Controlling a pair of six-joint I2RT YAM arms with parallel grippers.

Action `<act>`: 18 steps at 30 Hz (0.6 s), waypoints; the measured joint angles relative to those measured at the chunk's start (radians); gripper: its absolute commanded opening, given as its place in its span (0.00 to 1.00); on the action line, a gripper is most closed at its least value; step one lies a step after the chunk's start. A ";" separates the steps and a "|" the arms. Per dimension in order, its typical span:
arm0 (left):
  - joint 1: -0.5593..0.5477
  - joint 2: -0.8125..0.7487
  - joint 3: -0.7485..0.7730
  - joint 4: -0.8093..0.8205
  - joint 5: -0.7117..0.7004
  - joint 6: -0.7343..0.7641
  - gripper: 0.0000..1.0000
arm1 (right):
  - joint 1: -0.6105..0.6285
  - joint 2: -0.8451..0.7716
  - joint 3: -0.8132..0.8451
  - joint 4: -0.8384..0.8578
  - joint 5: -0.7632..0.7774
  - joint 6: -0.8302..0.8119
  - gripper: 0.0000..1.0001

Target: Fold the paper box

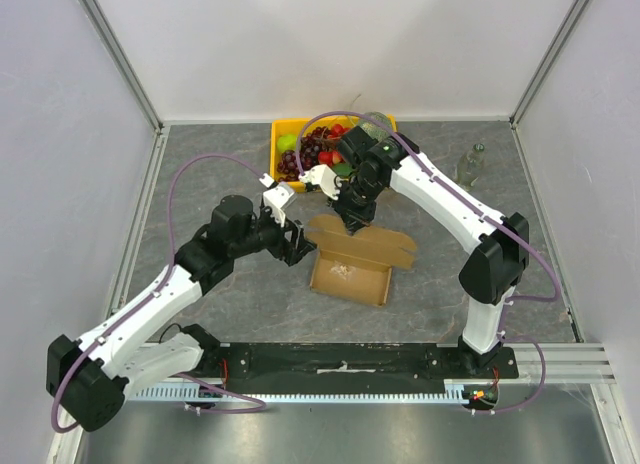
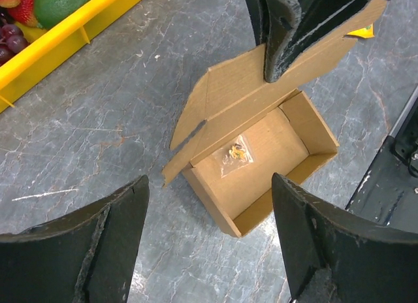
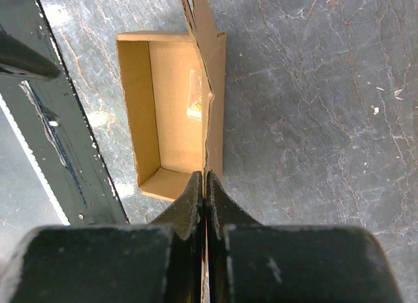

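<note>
Clamping paper box [image 3: 173,107] lid: right claw [image 3: 205,180] | left claw [image 2: 209,182] apart, box ahead

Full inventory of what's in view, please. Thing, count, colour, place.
paper box: one, brown, table centre, tray open, lid flap raised
packet: one, clear with yellowish bits, on the box floor
crate: one, yellow, far edge of the table
fruit: several, dark purple, red and green, inside the crate
bottle: one, clear, far right of the table
table: one, grey marbled, under everything
left end effector: one, black, open, just left of the box
right end effector: one, black, shut on the box's lid flap
</note>
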 measured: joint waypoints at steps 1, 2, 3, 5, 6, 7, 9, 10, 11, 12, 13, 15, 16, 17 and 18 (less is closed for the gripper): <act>0.000 0.016 0.010 -0.005 0.005 0.010 0.81 | 0.000 0.000 0.000 -0.002 -0.008 0.000 0.00; 0.000 0.033 0.019 -0.011 0.008 0.020 0.80 | 0.000 0.000 0.001 -0.004 -0.013 -0.001 0.00; 0.000 0.047 0.027 -0.017 0.011 0.027 0.80 | 0.000 0.000 0.000 -0.006 -0.018 -0.002 0.00; 0.000 0.083 0.048 -0.033 0.027 0.048 0.79 | 0.000 -0.001 0.000 -0.010 -0.027 -0.003 0.00; 0.000 0.102 0.061 -0.045 0.034 0.059 0.79 | 0.000 -0.003 0.000 -0.012 -0.031 -0.003 0.00; 0.000 0.114 0.068 -0.052 0.037 0.067 0.79 | 0.000 -0.005 0.001 -0.013 -0.033 -0.004 0.00; 0.000 0.137 0.084 -0.068 0.051 0.084 0.79 | 0.000 -0.013 0.000 -0.013 -0.038 -0.005 0.00; 0.000 0.144 0.089 -0.074 0.055 0.090 0.78 | 0.000 -0.018 0.000 -0.013 -0.041 -0.006 0.00; 0.000 0.151 0.093 -0.077 0.061 0.100 0.77 | 0.000 -0.023 0.000 -0.015 -0.040 -0.006 0.00; 0.000 0.154 0.101 -0.081 0.064 0.107 0.76 | -0.001 -0.026 0.000 -0.020 -0.043 -0.006 0.00; 0.000 0.159 0.108 -0.084 0.070 0.114 0.75 | -0.003 -0.029 0.000 -0.020 -0.045 -0.007 0.00; 0.001 0.169 0.120 -0.087 0.077 0.126 0.73 | -0.005 -0.034 0.000 -0.021 -0.045 -0.007 0.00; 0.002 0.174 0.123 -0.086 0.079 0.132 0.72 | -0.007 -0.037 0.000 -0.023 -0.044 -0.006 0.00; 0.002 0.178 0.125 -0.084 0.082 0.136 0.72 | -0.009 -0.039 -0.001 -0.025 -0.044 -0.006 0.00; 0.003 0.181 0.126 -0.083 0.086 0.140 0.71 | -0.010 -0.040 -0.003 -0.027 -0.044 -0.006 0.00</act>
